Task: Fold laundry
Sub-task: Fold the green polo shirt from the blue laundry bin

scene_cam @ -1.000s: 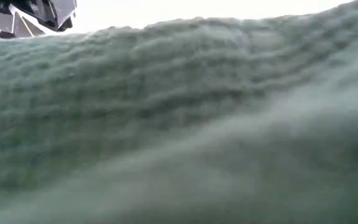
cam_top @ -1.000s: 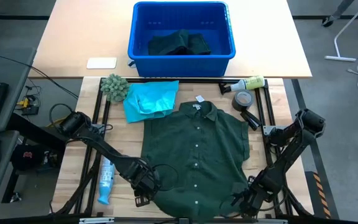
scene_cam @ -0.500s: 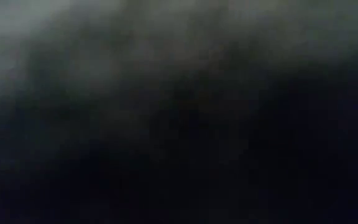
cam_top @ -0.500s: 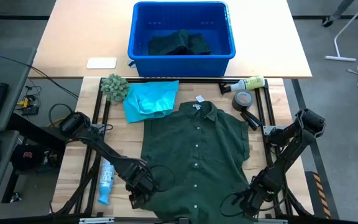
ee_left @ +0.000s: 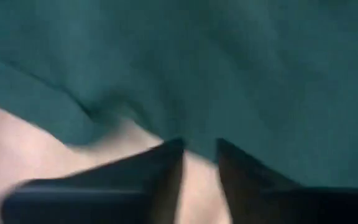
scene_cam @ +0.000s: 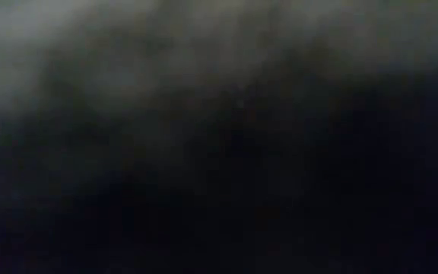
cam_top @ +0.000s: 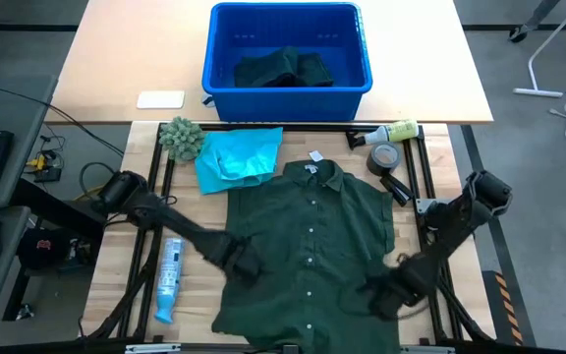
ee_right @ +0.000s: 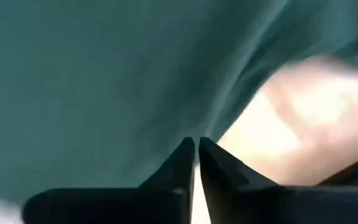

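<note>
A dark green buttoned shirt (cam_top: 308, 236) lies spread flat on the table, its collar and white tag (cam_top: 314, 157) toward the far edge. My left gripper (cam_top: 244, 264) points down at the shirt's left side edge. My right gripper (cam_top: 381, 293) points down at its right side edge, nearer the hem. Each has its fingertips in the air above the cloth. A turquoise piece (cam_top: 239, 157) lies at the far left of the shirt. Another dark green garment (cam_top: 283, 67) lies in the blue bin. Dark cloth fills the low view. My left gripper (ee_left: 199, 144) moves above the shirt's left side edge (ee_left: 194, 134); its fingertips stand a narrow gap apart with nothing between them. The cloth lies on the table. My right gripper (ee_right: 195, 143) moves with its fingertips closed together above the shirt's right side edge (ee_right: 188, 127). One layer or several, I cannot tell.
The blue bin (cam_top: 209, 74) stands on the far table. A fuzzy grey-green ball (cam_top: 181, 138) lies at the far left. A blue bottle (cam_top: 168, 280) lies left of the shirt. A tape roll (cam_top: 385, 155) and a yellow-green bottle (cam_top: 391, 131) lie at the far right.
Both grippers have left the shirt's near hem corners and gone toward the far edge, above the shirt's side edges. The low view, first filled with lit green cloth, has gone dark.
</note>
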You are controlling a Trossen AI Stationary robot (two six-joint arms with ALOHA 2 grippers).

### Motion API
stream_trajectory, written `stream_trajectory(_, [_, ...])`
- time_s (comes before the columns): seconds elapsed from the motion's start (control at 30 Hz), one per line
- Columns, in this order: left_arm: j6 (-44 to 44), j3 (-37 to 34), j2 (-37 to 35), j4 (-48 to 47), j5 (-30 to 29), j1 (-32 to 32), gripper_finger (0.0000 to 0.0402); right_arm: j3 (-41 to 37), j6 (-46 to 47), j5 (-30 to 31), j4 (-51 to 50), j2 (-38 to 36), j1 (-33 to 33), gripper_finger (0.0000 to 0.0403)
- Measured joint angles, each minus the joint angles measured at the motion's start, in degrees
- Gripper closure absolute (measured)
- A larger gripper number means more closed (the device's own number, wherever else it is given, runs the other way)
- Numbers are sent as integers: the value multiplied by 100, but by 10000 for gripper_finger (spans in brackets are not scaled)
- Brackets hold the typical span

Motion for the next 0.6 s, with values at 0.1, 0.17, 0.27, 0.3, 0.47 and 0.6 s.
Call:
stream_trajectory(0.1, [236,0,0,279,-696,447,388,0,-4,555,-120,0,-524,401])
stream_trajectory(0.17, [469,0,0,554,-1020,706,395,0,-91,787,-91,0,-944,402])
stream_trajectory(0.27, [913,-28,-2,1000,-1395,988,399,0,-324,1108,19,0,-1626,403])
stream_trajectory(0.3, [1071,-107,-7,1235,-1431,1078,400,0,-422,1163,90,0,-1876,403])
stream_trajectory(0.47, [1577,-909,-7,2304,-724,1513,401,-184,-1016,1041,924,-42,-3037,403])
stream_trajectory(0.6, [1556,-1748,-367,3426,23,1811,401,-854,-1450,376,2459,-328,-3894,403])
